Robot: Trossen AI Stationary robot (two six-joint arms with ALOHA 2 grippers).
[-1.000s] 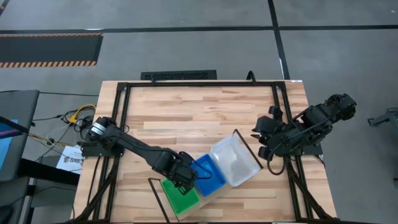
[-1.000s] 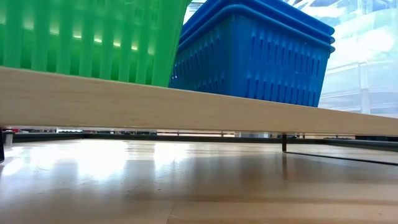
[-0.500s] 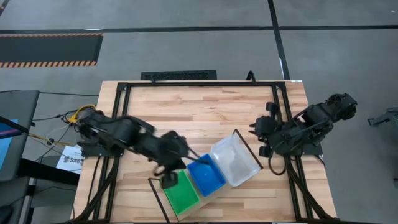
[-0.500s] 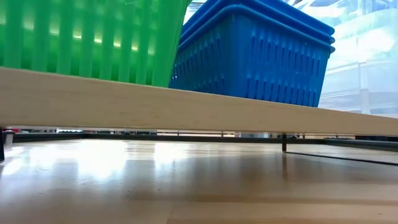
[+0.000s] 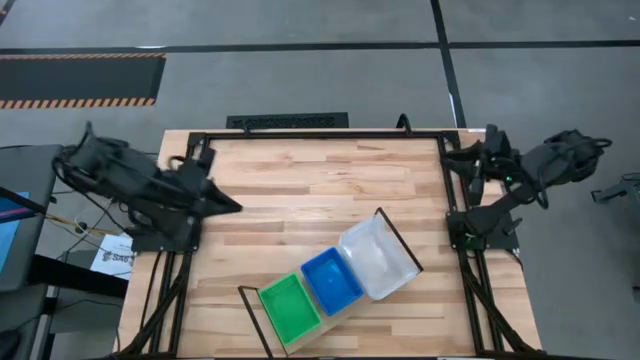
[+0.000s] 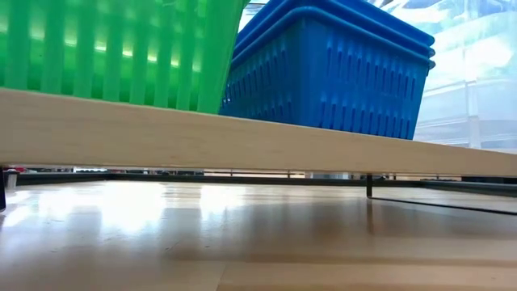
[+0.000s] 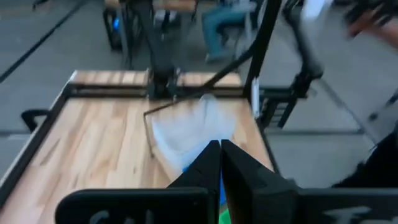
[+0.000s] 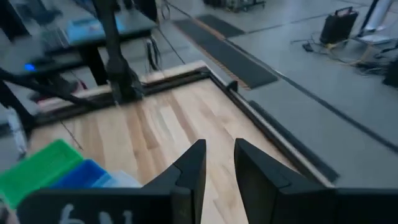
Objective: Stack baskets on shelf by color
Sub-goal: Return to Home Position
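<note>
Left gripper (image 7: 219,149), one of my two, hangs above the left side of the table (image 5: 320,180). Its fingers are pressed together with only a hairline between them, holding nothing and touching nothing. Across the boards, my right gripper (image 8: 219,148) hovers at the table's right edge, fingers parted by a narrow gap, likewise empty. Both sit well apart from the baskets.

Toward the lower edge of the overhead view, the shelf (image 6: 242,141) lies at a slant across the tabletop. It is a light-wood plank with thin black wire frames (image 5: 396,232) at both ends. Three colours stand on it in a row, side by side. The green baskets (image 5: 291,309) are at the end on my left arm's side, the blue baskets (image 5: 332,281) in the middle, and the clear basket (image 5: 378,257) at the end toward my right arm.

Seen level from the table top, the blue pile shows several rims nested one inside another. The green pile just beside it shows only its ribbed wall, and I cannot tell how many are stacked there. The plank stands raised off the table, with a gap showing beneath it.
</note>
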